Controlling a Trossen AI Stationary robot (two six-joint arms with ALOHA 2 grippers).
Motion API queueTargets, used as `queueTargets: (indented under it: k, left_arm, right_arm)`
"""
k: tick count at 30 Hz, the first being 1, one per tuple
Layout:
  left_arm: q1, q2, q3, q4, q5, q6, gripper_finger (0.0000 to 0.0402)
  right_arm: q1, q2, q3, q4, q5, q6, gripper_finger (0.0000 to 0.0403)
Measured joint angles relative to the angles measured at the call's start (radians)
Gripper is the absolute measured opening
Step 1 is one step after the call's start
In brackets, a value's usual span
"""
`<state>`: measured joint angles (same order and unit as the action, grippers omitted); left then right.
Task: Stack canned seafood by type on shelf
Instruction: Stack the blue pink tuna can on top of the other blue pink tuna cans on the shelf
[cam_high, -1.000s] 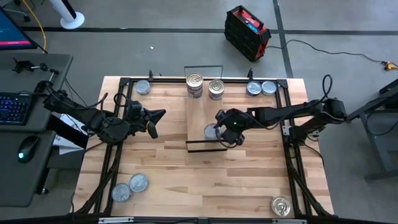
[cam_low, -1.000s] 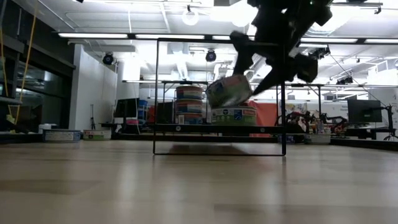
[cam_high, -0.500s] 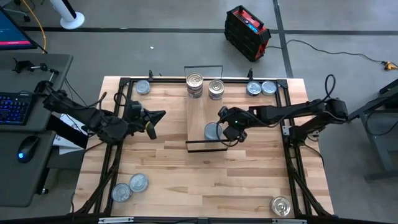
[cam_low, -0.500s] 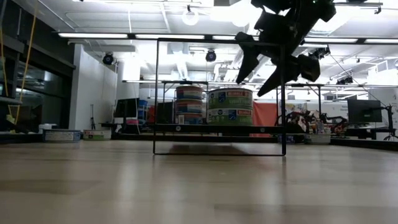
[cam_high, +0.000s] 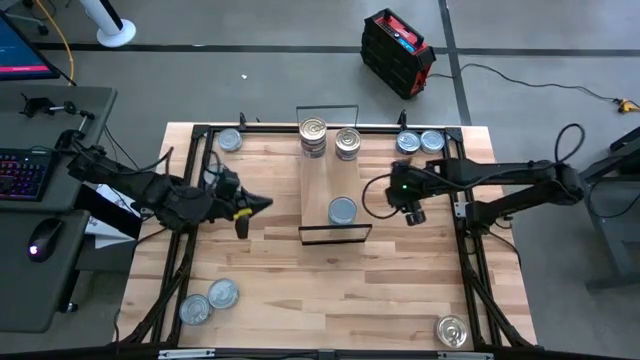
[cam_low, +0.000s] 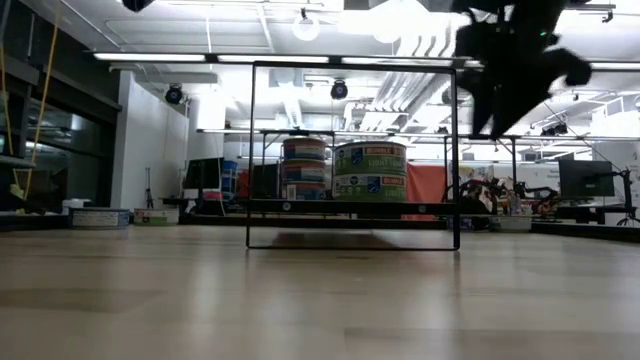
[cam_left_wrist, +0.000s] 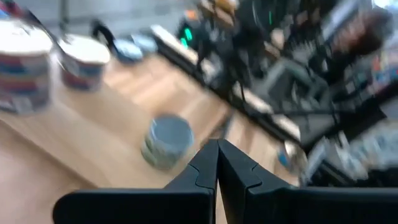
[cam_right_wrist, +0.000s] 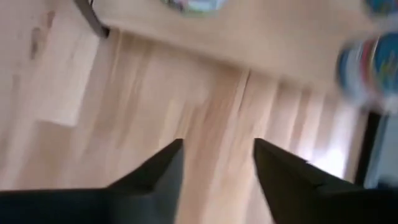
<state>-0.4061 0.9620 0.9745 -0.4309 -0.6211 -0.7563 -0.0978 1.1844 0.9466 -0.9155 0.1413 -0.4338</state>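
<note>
On the shelf (cam_high: 318, 190) a blue-topped tin (cam_high: 342, 210) lies on top of another near the front, with a stack of two and a single tin at the back. Beside it hangs the right gripper (cam_high: 410, 205), fingers apart and empty; a careless sweep could clip that tin. The left gripper (cam_high: 252, 205) waits shut.

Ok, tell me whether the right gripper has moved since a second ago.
Yes. The right gripper has pulled off the shelf toward the table's right side, leaving the blue-topped tin behind.
</note>
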Motion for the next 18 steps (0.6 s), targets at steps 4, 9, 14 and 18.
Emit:
queueTargets:
  k: [4, 9, 14, 18]
  left_arm:
    - [-0.006, 0.008, 0.0, -0.05, 0.055, -0.061, 0.0]
    - [-0.02, 0.007, 0.0, -0.06, 0.058, -0.074, 0.0]
    - [-0.057, 0.006, 0.0, -0.069, 0.158, 0.011, 0.0]
    - [-0.103, 0.006, 0.0, -0.089, 0.251, 0.072, 0.0]
  right_arm:
    - [0.014, -0.051, -0.002, -0.135, -0.041, 0.246, 0.0067]
    - [0.152, -0.119, -0.092, -0.115, -0.22, 0.579, 0.0016]
    - [0.503, -0.111, -0.156, -0.004, -0.232, 1.047, 0.0003]
    - [0.74, -0.002, -0.122, 0.128, -0.173, 1.424, 0.0001]
